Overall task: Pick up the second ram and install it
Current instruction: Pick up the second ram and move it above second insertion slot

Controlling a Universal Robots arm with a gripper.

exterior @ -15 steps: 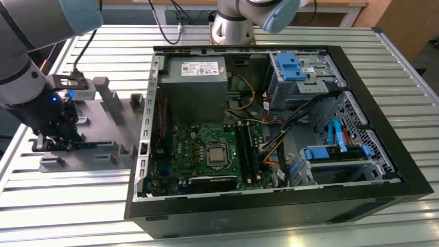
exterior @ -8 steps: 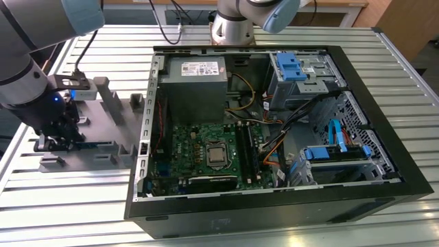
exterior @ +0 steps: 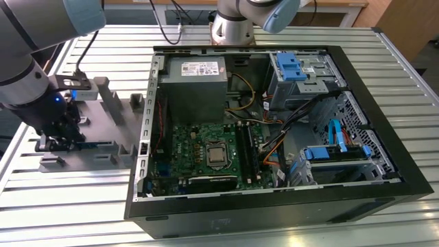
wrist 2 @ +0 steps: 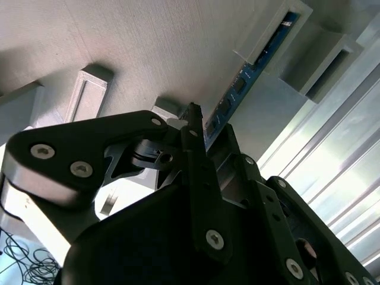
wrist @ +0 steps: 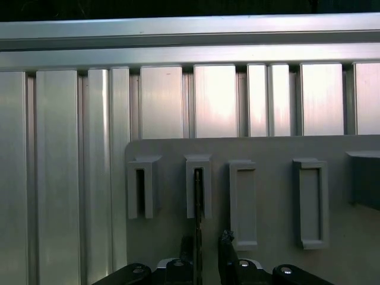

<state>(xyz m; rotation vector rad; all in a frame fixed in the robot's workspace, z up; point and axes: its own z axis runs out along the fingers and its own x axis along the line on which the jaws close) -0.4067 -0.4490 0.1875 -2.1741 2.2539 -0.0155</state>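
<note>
Inventory, by count:
- gripper (exterior: 58, 141): 1
- blue RAM stick (wrist 2: 262, 56), right at the gripper: 1
- grey holder fixture (exterior: 110, 103), under the gripper: 1
- slotted posts (wrist: 243, 205), just beyond the gripper: 4 whole
- computer case (exterior: 274, 206), well apart from the gripper: 1
- motherboard (exterior: 188, 149): 1
- power supply (exterior: 195, 87): 1
- blue drive latches (exterior: 291, 67): 2

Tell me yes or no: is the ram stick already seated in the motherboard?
No: the second wrist view shows the second ram standing in a raised slot of the grey holder.

Second ram (wrist: 198, 205) edge-on in slot of grey holder (wrist: 267, 148); tool (wrist: 206, 242) fingers flank it, one not touching; ribbed table (wrist: 160, 101) beneath.
</note>
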